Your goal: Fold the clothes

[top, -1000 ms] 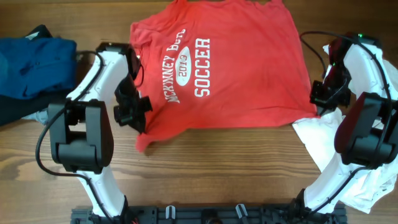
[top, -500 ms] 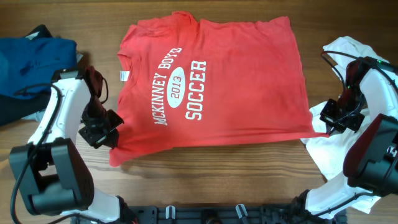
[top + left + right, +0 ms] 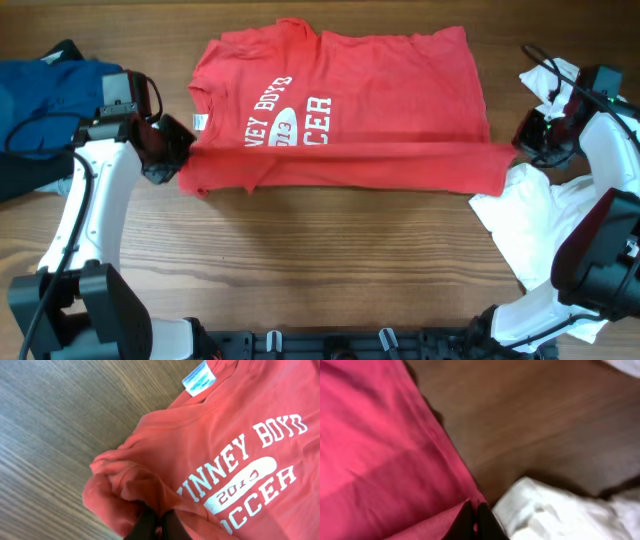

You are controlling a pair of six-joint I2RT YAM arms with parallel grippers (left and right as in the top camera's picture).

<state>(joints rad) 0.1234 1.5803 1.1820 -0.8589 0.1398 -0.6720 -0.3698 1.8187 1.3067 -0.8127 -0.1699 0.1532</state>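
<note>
One wrinkled red shirt (image 3: 400, 100), straight-edged fold

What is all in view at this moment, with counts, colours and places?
red T-shirt: one, red with white print, centre of the table, near edge folded over the print.
neck label: one, white, at the shirt's collar.
blue garment: one heap, blue, far left of the table.
white clothes: one heap, white, right side, beside the shirt's corner.
table: one, brown wood, under everything.
left gripper: one, black, shut on the shirt's left folded corner.
right gripper: one, black, shut on the shirt's right folded corner.
</note>
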